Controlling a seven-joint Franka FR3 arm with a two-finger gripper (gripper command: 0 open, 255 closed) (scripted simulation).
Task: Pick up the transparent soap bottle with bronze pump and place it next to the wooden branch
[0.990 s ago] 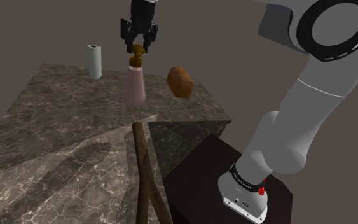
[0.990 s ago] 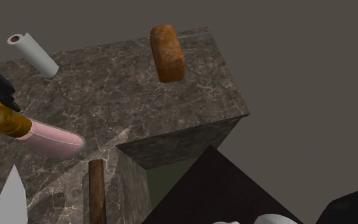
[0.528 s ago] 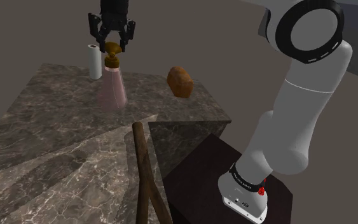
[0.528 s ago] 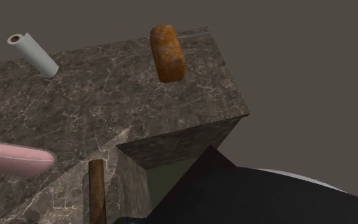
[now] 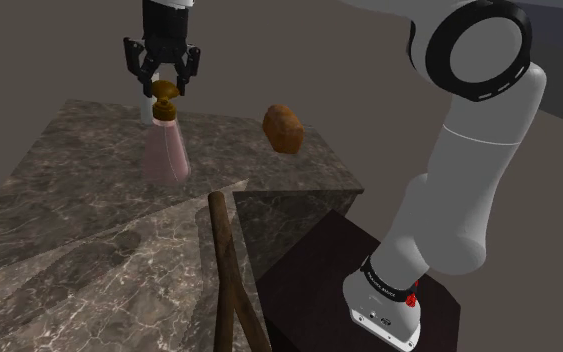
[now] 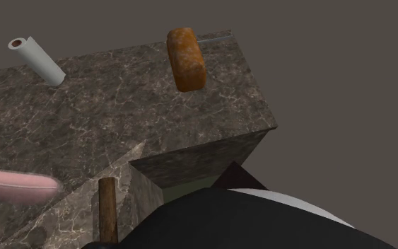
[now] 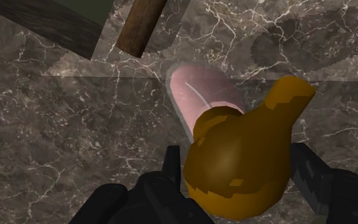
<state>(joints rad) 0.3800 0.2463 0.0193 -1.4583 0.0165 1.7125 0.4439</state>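
Bronze is my worry: I have the bottle [image 5: 165, 150] by its pump [image 7: 241, 159] alone, a rounded, slick-looking head, and the whole pink see-through body hangs under it. I judge that a quick swing toward the branch could set the body rocking like a pendulum. The pump could then twist or slide out between the fingers [image 7: 315, 178] and drop the bottle on the table. Set down while tilted, it could also tip over and roll. A low, slow carry is what I would want.

The gripper [image 7: 241, 181] is part-way closed, its fingers spread only as wide as the pump and pressed against either side of it. It has the pump clasped and nothing else. Under the hand, the bottle points down at the marble table [image 5: 59, 190]. From the shoulder view its base sits close to the surface, and I cannot tell whether it is touching or just clear.

Past the bottle in the wrist view lies the near end of the branch [image 7: 140, 25], apart from it, with bare marble between them. In the shoulder view the branch runs from the table's front edge down beside the dark stand [image 5: 309, 270], so the bottle is not yet next to it. Farther off, a bread loaf [image 5: 283, 128] stands toward the shoulder view's right of the bottle, well apart. A white roll [image 6: 38, 60] sits at a far corner of the table.
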